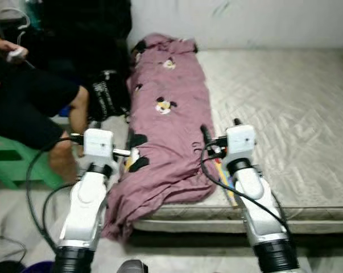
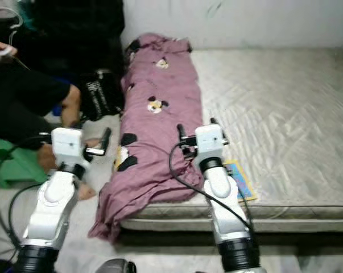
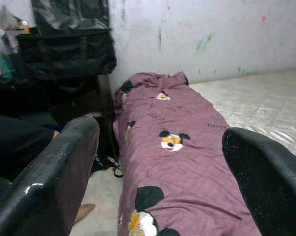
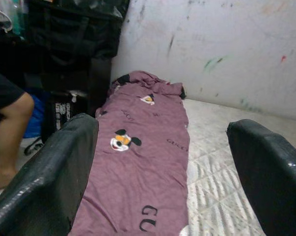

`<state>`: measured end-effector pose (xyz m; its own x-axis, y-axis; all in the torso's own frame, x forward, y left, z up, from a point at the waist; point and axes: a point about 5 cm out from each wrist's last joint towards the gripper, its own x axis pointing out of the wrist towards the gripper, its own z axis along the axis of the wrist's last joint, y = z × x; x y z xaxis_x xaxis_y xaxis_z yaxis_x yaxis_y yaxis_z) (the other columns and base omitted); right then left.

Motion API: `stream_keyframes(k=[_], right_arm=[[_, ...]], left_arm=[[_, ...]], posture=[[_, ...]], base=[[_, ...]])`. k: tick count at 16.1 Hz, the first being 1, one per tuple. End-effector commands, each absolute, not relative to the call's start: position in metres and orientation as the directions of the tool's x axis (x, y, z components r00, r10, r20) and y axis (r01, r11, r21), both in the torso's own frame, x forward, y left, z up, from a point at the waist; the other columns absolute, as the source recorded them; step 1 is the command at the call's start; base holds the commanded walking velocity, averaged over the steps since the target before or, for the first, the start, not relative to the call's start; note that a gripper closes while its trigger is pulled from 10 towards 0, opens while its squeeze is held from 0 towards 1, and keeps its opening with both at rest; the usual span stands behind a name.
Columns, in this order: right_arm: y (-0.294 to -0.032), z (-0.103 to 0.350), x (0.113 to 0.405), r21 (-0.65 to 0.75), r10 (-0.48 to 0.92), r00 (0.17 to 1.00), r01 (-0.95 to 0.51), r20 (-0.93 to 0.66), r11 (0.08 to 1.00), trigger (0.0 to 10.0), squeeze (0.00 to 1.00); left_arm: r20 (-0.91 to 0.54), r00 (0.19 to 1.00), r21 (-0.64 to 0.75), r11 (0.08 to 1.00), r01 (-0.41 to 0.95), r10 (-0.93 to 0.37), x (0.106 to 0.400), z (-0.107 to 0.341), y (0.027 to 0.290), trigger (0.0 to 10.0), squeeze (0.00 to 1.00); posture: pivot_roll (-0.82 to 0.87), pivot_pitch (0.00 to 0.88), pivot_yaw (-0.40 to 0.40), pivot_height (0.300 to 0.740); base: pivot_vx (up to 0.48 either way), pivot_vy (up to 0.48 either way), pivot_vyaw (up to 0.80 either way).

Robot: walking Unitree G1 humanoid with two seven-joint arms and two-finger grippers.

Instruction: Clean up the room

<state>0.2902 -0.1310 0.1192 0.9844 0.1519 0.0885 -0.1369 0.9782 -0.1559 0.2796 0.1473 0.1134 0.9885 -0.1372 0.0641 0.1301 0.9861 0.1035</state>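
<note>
- I hold both arms raised at the foot of a low bed; the left pincer (image 1: pixel 121 151) hangs over the near left edge of the mauve blanket (image 1: pixel 165 128), fingers set wide, nothing between them.
- My right pincer (image 2: pixel 195 131) stands just right of the blanket's near end, over the bare mattress (image 2: pixel 285 114), jaws also spread wide and gripping nothing.
- A small coloured booklet (image 2: pixel 239 179) lies flat on the mattress under my right forearm.
- The blanket runs lengthwise away from me along the bed's left side, its long axis pointing toward the wall (image 3: pixel 211 34); its near corner spills off the mattress to the floor. Both pincers flank it, and I judge the left one nearer the hanging edge.
- Left of the bed, a person's leg (image 1: pixel 69 142) rests beside a green stool (image 1: pixel 9 162).
- Farthest off, black bags (image 3: pixel 69 44) are stacked by the wall; I cannot tell their contents.
</note>
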Motion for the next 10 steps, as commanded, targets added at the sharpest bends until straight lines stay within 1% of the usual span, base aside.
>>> stream_keyframes(k=[1,2,4,10], right_arm=[[-0.13,0.1224,0.2921,-0.152,0.156,0.983,-0.14,0.101,0.978,10.0,0.0],[-0.13,0.1222,0.2925,-0.153,0.157,0.982,-0.141,0.1,0.978,10.0,0.0],[-0.1299,0.122,0.2929,-0.154,0.16,0.982,-0.143,0.1,0.978,10.0,0.0],[-0.1297,0.1218,0.2939,-0.154,0.159,0.982,-0.143,0.1,0.978,10.0,0.0]], left_arm=[[0.067,0.988,0.122,0.984,0.127,-0.136,0.2807,0.1148,0.149,10.0,0.0],[0.069,0.988,0.121,0.984,0.128,-0.137,0.281,0.115,0.1488,10.0,0.0],[0.072,0.988,0.121,0.984,0.13,-0.139,0.2813,0.1153,0.1483,10.0,0.0],[0.075,0.987,0.115,0.984,0.133,-0.142,0.2818,0.116,0.1477,10.0,0.0]], posture=[[-0.01,0.0,0.008,0.74],[-0.01,0.0,0.008,0.74],[-0.01,0.0,0.007,0.74],[-0.01,0.0,0.007,0.74]], base=[[0.0,0.0,0.0],[0.0,0.0,0.0],[0.0,-0.261,0.0],[0.0,-0.363,0.0]])
